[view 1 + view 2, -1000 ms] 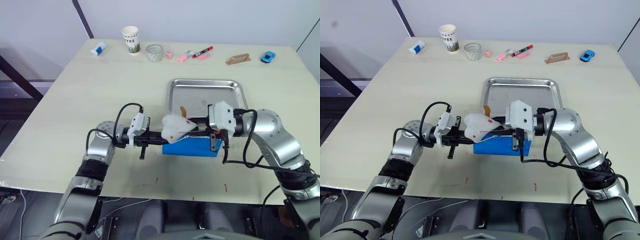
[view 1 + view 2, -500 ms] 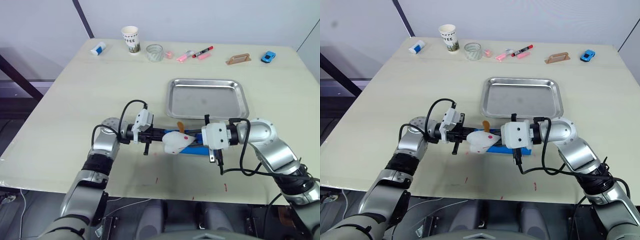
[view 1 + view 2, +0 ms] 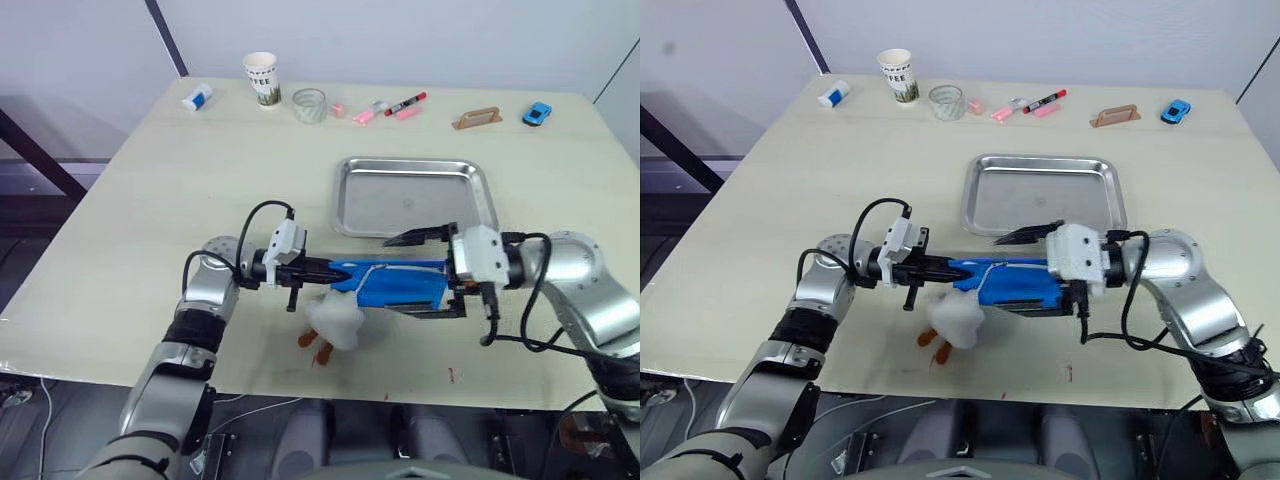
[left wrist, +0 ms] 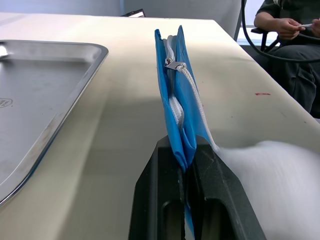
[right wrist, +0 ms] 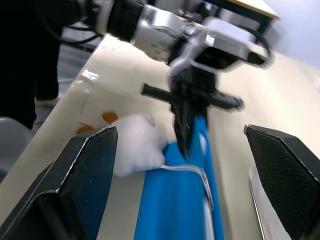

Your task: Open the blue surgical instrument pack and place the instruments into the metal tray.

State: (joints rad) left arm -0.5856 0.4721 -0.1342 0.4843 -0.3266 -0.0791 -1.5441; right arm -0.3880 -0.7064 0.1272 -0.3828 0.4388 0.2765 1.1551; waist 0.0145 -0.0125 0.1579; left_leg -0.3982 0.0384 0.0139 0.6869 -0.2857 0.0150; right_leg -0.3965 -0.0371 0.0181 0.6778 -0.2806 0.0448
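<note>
Above the pale wooden tabletop (image 3: 150, 190) is the bright-blue soft zipped instrument pack (image 3: 395, 283), just in front of the empty shiny steel tray (image 3: 415, 195), while the left gripper (image 3: 335, 270) is pinching its corner and the right gripper (image 3: 425, 270), jaws spread, is closing in, probably to take the pack's free end next

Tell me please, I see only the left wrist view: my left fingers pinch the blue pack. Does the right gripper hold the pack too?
Observer: No. The right gripper is open, with one finger on either side of the pack and not closed on it.
Operator: What is the white blur beside my fingers?
Observer: A plush toy. It hangs by a cord from the pack's zipper pull, near the table's front edge.
Operator: Is the whole tray empty?
Observer: Yes, the tray holds nothing.
</note>
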